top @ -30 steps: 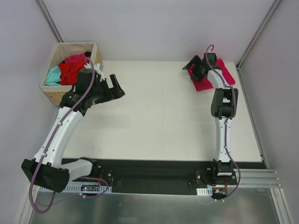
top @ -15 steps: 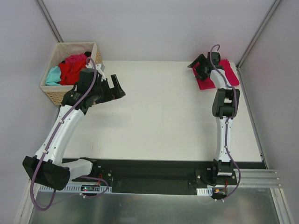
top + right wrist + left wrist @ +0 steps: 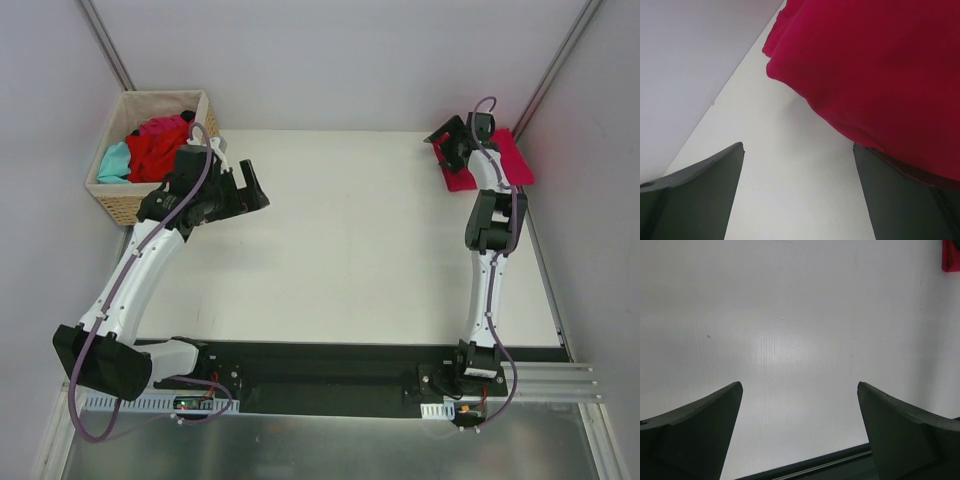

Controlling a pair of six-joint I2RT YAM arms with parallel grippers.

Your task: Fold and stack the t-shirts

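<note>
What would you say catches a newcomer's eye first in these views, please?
The pinkish crimson t-shirt lying at the table's far right corner stands out, with the right gripper open at its edge. At the far left, the wicker basket holds a bright heap: a red t-shirt, a teal t-shirt and a magenta t-shirt.

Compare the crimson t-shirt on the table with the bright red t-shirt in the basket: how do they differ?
The crimson t-shirt lies alone at the far right corner of the table; the red t-shirt sits in the basket among other shirts. The crimson t-shirt lies flat; the red t-shirt is crumpled. The crimson t-shirt is pinkish, the red t-shirt brighter. Both are plain cloth.
</note>
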